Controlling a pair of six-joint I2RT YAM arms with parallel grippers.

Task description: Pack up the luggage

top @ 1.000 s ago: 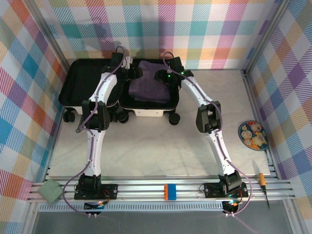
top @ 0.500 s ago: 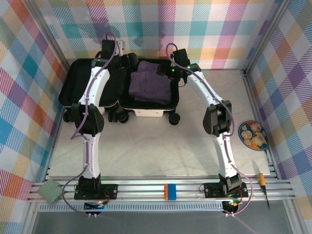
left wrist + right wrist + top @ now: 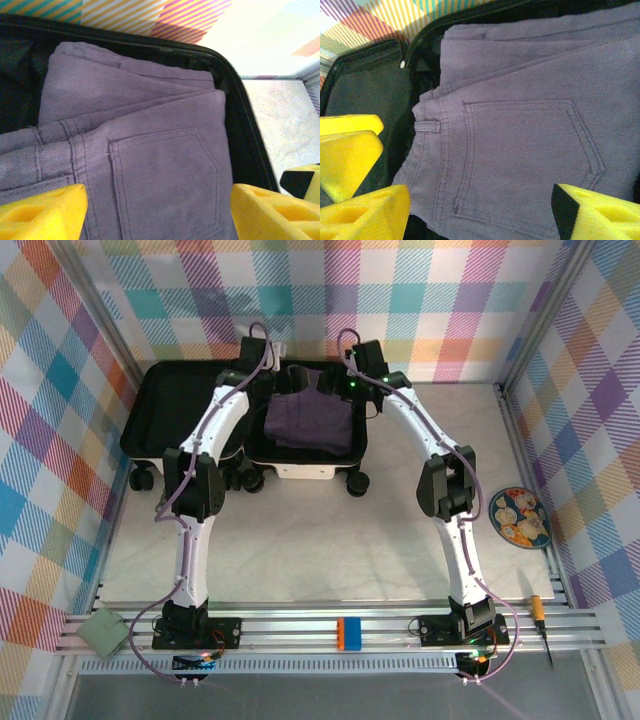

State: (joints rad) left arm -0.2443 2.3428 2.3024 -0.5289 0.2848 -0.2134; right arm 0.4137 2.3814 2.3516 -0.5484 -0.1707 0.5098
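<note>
Left arm has shifted slightly right, toward the jeans. Top view: both arms now lean over the open luggage [image 3: 180, 420] at the back of the worktop [image 3: 320, 550]. Left gripper [image 3: 285, 378] and right gripper [image 3: 335, 385] hang above the folded purple jeans [image 3: 305, 422] in its rt half.

Left wrist cam: jaws wide, nothing held, jeans [image 3: 165, 165] below the left gripper [image 3: 157, 215], luggage rim [image 3: 240, 100] at rt.

Right wrist cam: right gripper [image 3: 480, 215] jaws wide, empty, over the jeans [image 3: 520, 140]; black lining of the luggage [image 3: 365, 85] beside them.

Prob. jeans are in and both arms are about to tidy them; other half looks bare.

Robot test cell — plaid-curtained walls [image 3: 420, 300], aluminium rail frame [image 3: 340, 625], marble-look table [image 3: 320, 550], two bolted arms
</note>
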